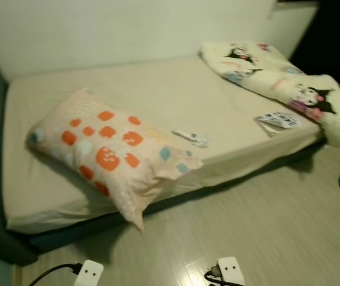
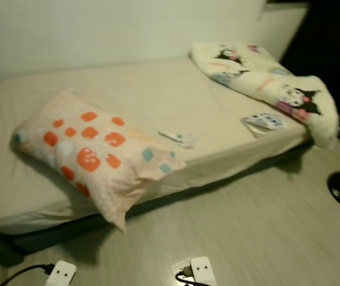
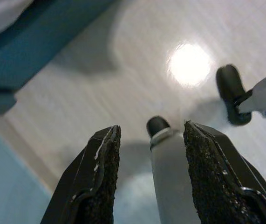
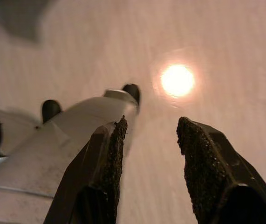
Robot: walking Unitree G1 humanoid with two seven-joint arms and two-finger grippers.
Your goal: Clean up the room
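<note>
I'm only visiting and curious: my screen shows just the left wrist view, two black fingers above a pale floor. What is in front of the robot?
Observer: A low bed with a beige sheet stands ahead, against a pale wall.
Operator: Anything on it to tidy?
Observer: A peach pillow with orange and blue patches hangs over the bed's near edge.
Operator: Anything else?
Observer: A small white object, too blurred to identify, lies on the sheet beside that pillow.
Operator: And the other arm?
Observer: The right gripper hangs open above the pale floor.
</note>
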